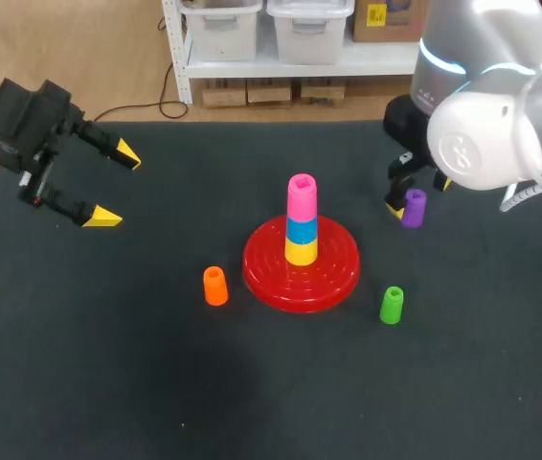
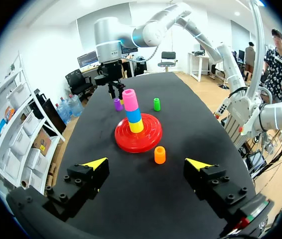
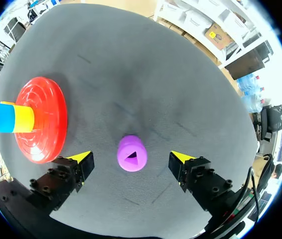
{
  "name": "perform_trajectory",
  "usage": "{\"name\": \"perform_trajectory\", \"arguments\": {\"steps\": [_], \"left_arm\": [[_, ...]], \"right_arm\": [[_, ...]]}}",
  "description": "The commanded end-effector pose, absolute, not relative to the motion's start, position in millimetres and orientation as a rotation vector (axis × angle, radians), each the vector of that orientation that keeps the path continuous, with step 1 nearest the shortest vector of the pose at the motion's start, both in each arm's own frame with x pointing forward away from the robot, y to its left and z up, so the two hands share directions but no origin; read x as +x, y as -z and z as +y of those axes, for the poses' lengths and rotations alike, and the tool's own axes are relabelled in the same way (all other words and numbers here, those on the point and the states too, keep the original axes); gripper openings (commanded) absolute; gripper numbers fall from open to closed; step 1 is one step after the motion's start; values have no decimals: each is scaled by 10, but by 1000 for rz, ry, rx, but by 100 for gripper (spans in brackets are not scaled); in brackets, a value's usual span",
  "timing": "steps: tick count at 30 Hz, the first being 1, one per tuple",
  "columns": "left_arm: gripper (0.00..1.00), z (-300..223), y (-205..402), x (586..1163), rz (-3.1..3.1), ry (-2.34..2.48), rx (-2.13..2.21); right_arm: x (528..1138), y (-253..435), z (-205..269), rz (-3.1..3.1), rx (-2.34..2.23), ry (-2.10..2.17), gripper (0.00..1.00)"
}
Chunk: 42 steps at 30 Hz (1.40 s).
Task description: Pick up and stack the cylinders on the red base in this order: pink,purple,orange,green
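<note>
**Right jaws straddling purple cylinder, not closed**

Wide open, the right jaws look straight down on the purple cylinder [image 3: 131, 154]. It stands upright on the bench [image 3: 171, 74] between the two yellow tips, with a clear gap on each side. Nothing is gripped.

In the head view it sits right of centre, well apart from the red base [image 1: 261, 278] at frame middle. The pink cylinder [image 1: 301, 198] already tops the blue piece [image 1: 301, 231] and yellow piece [image 1: 301, 252] on the base, so I'd say purple is the step in hand.

The orange cylinder [image 1: 214, 286] is just left of the base and the green cylinder [image 1: 392, 305] is at its lower right. Both are upright on the bench. The left jaws are wide open and empty, upper left of the head view, well apart from everything.

Handling, my read:
- **Material:** small hollow moulded plastic, so light, stiff and not fragile.
- **Surface:** smooth wall, likely slippery, maybe slightly tapered.
- **Grip:** take it across the side wall around mid-height, square on. Too high and it may squirt out or tip.
- **Seating:** the top shows a dark triangular opening, so keep it upright and mind rotation when seating it on pink.
</note>
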<state>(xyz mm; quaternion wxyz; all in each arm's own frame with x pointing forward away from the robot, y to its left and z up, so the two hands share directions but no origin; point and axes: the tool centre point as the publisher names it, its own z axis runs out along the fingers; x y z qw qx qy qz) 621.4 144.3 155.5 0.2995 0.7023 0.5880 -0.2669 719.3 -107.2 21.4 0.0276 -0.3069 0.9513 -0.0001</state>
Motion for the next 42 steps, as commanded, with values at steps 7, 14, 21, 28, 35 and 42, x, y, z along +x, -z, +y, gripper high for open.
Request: {"name": "perform_trajectory", "arguments": {"steps": [7, 14, 21, 28, 35, 42], "left_arm": [[100, 1446, -1547, 6223, 1559, 710, 1866], [100, 1446, -1547, 6223, 1559, 710, 1866], [100, 1446, -1547, 6223, 1559, 710, 1866], [100, 1446, -1547, 6223, 1559, 710, 1866], [100, 1446, -1547, 6223, 1559, 710, 1866], [100, 1446, -1547, 6223, 1559, 710, 1866]], "right_arm": [[7198, -141, -1108, 2956, -932, 5, 100], [7181, -101, -1138, 2965, -928, 12, 100], [7152, -55, -1149, 2986, -903, 20, 98], [7147, -64, -1139, 2979, -906, 23, 0], [7150, -84, -1133, 2973, -916, 35, 0], [7146, -89, -1119, 2974, -921, 46, 0]]}}
